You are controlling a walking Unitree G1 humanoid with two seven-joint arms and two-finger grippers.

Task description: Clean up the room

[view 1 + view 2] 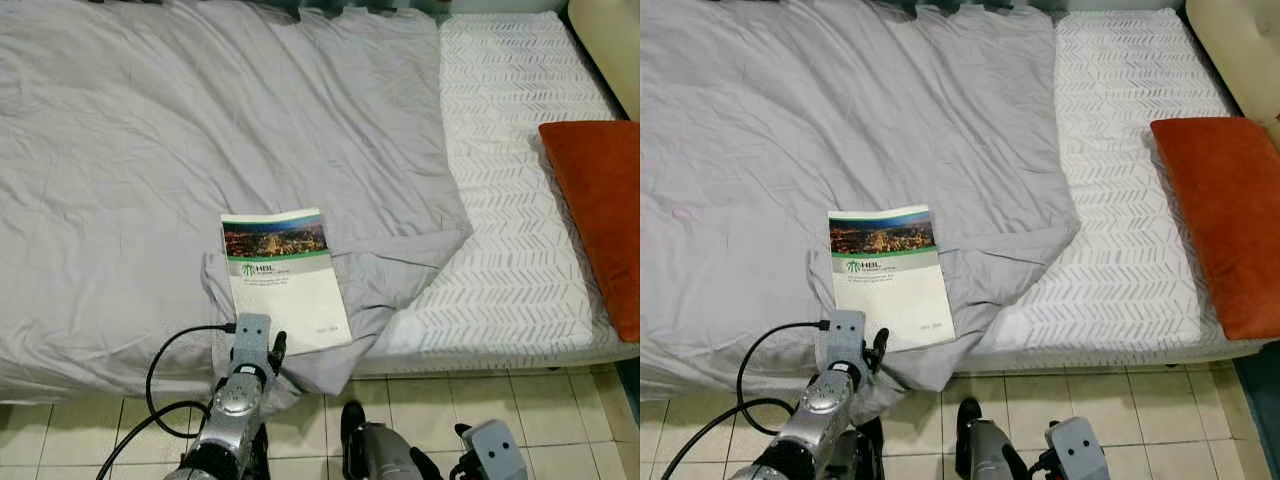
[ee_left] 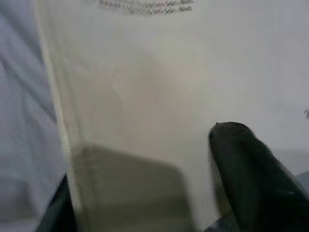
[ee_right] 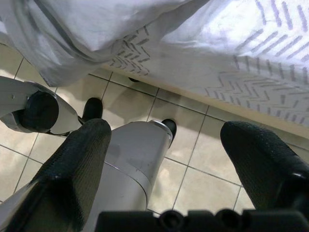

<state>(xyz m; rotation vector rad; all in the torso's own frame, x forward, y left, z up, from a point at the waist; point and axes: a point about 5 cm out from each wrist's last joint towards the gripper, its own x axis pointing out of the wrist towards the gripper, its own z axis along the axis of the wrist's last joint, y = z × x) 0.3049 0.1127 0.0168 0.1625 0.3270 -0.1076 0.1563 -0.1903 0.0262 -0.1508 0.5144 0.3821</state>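
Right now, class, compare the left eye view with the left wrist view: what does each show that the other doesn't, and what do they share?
The left eye view alone takes in the white patterned sheet, the orange pillow, the tiled floor and the booklet's photo cover. The left wrist view alone gives a close look at a black fingertip of the left gripper lying on the pale cover. Both show the booklet, with that gripper at its near edge.

The small print on the booklet (image 1: 285, 278) is too fine to be read. In the left wrist view its cover (image 2: 159, 96) is blurred, and the fingers (image 2: 251, 169) are cut off by the frame edge. The orange cushion (image 1: 598, 210) is cropped at the right edge.
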